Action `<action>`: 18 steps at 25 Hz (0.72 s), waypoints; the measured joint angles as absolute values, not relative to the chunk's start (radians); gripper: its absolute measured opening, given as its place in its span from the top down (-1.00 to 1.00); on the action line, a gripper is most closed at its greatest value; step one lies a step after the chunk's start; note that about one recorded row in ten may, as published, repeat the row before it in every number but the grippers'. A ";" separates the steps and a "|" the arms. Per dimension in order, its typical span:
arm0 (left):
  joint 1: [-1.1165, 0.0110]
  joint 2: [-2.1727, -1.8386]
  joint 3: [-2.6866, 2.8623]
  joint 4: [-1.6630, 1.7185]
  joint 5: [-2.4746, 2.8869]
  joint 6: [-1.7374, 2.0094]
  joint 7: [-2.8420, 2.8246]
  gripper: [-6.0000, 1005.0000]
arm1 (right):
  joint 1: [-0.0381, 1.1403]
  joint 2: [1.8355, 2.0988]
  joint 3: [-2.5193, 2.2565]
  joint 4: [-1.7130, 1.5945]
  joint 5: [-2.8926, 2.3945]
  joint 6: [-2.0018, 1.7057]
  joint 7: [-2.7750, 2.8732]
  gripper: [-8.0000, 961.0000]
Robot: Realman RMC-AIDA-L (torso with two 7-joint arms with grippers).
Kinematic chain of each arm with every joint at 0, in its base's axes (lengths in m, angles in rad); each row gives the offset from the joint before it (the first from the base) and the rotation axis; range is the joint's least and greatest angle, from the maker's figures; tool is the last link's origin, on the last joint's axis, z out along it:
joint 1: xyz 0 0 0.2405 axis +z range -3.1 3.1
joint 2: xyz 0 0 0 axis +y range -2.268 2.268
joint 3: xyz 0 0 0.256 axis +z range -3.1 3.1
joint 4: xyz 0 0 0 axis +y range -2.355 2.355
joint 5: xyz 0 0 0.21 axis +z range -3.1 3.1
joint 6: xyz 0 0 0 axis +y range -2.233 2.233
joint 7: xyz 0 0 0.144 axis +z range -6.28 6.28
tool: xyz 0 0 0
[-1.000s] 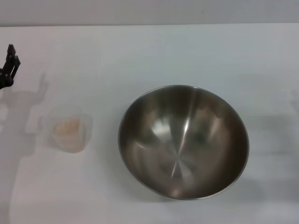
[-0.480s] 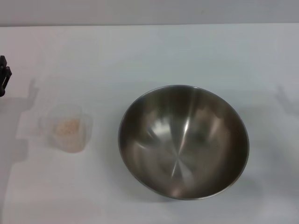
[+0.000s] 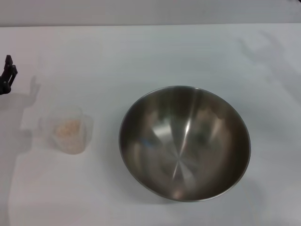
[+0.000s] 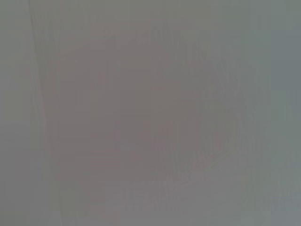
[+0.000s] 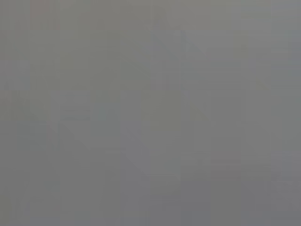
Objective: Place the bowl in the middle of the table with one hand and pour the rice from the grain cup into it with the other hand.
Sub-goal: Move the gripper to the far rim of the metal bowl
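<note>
The steel bowl stands on the white table, a little right of the middle, and holds nothing. The clear grain cup stands upright to the bowl's left with a small heap of rice in it. Only the tip of my left gripper shows at the far left edge of the head view, behind and left of the cup, apart from it. My right gripper is out of view; only a faint shadow falls at the back right. Both wrist views show only plain grey.
The table's far edge runs along the top of the head view. Shadows of the left arm lie on the table left of the cup.
The left gripper tip has dropped back to the left edge and is slightly lower. The shadow on the right has moved toward the table's back. Bowl and cup have not moved.
</note>
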State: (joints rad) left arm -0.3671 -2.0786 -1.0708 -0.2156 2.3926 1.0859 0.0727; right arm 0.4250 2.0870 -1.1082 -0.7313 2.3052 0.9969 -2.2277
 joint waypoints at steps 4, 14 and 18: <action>-0.383 -2.079 -1.095 -0.216 2.391 1.064 0.073 -0.61 | 0.353 2.070 -1.374 -1.135 2.124 0.538 -1.885 -0.74; -0.406 -2.077 -1.119 -0.215 2.391 1.035 0.072 -0.61 | 0.520 2.046 -1.365 -1.451 0.988 0.653 -0.671 -0.73; -0.412 -2.077 -1.120 -0.216 2.392 1.022 0.072 -0.60 | 0.639 2.060 -1.298 -1.496 0.791 1.116 -0.456 -0.73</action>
State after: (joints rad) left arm -0.4117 -2.0772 -1.1201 -0.2158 2.3915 1.0216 0.0721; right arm 0.6389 2.0599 -1.2982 -1.4963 0.7913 1.1162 -0.4556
